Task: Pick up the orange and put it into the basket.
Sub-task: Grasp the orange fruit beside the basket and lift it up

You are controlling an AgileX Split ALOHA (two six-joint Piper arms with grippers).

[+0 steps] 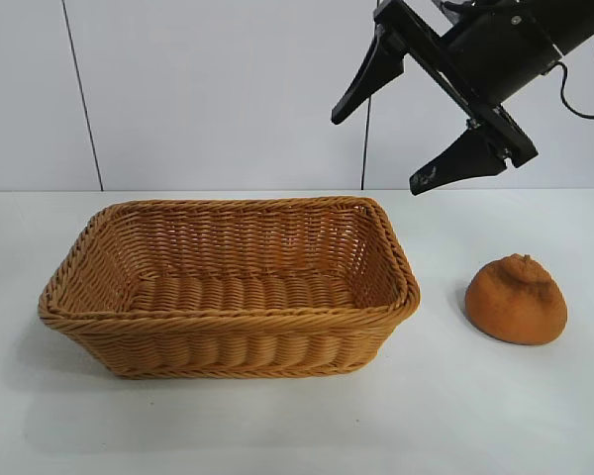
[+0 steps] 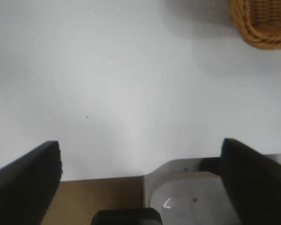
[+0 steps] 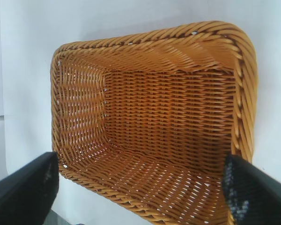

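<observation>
The orange [image 1: 516, 300] sits on the white tabletop [image 1: 475, 416], at 3 o'clock from the basket [image 1: 228, 341] and just apart from it. The right tool [image 1: 394, 127] hangs above at 11 o'clock, fingers apart, arm cut off. The left tool [image 2: 140, 187], fingers apart, shows only over bare tabletop, one basket corner visible.

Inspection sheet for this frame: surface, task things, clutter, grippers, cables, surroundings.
Surface: white table, bare.
Job's things: orange on the table beside the basket, apart from it; basket empty.
Clutter: nothing seen.
Grippers: right gripper open, raised above the basket's right end, holding nothing; left gripper open over bare table near its edge, holding nothing.
Cables: black cable at the right arm.
Surroundings: white panelled wall.
</observation>
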